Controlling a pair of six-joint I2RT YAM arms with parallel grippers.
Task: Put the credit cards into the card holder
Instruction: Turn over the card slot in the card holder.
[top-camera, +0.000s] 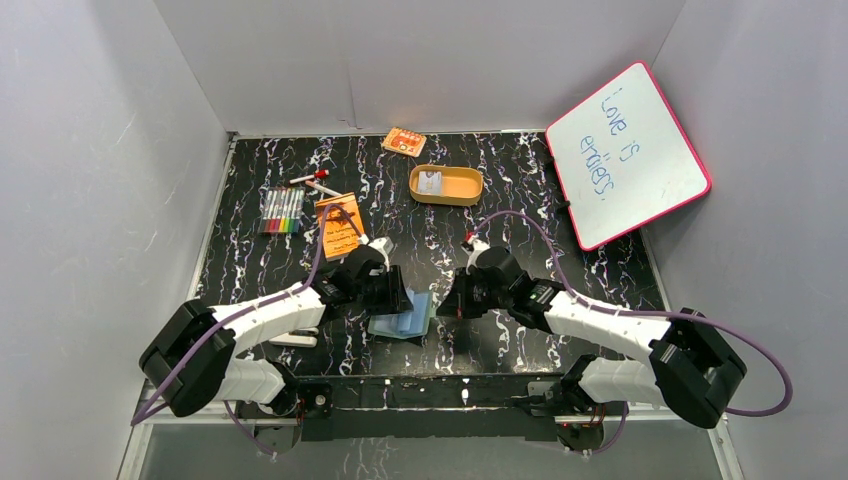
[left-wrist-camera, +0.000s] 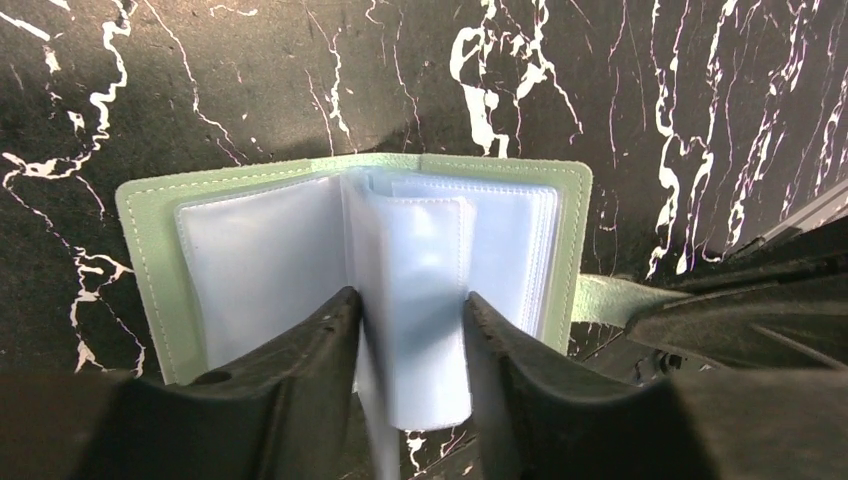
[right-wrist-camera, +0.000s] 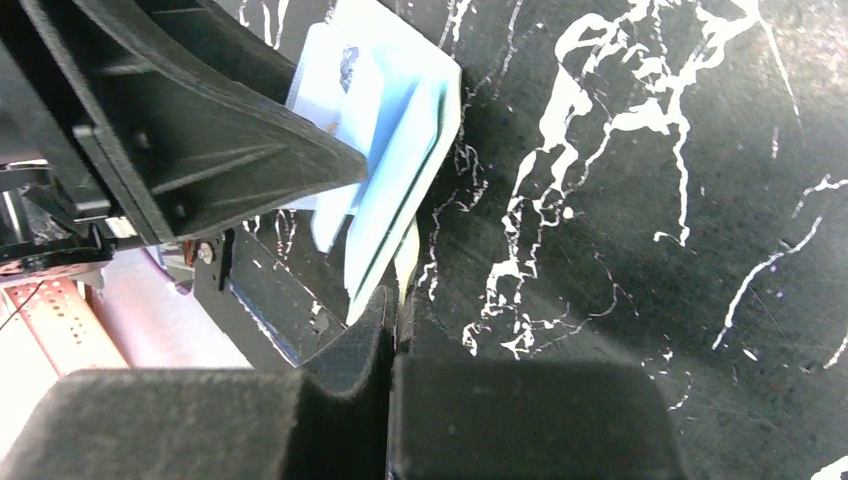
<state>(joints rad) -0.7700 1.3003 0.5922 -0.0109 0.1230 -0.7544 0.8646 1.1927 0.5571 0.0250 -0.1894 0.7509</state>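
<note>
on the marbled table (left-wrist-camera: 250, 80) lies a stitched green card holder (left-wrist-camera: 262, 262)

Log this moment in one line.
card holder: open on table | left fingers: flanking clear pocket, grip unclear | right fingers: shut on snap tab

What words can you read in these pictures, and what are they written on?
"Love is endless." is handwritten on the whiteboard.
On the orange booklet: dark marks, too small to read.
On the orange packet: print too small to read.
On the pale card in the tan tray: too blurred.
On the card holder: no words show.
</note>
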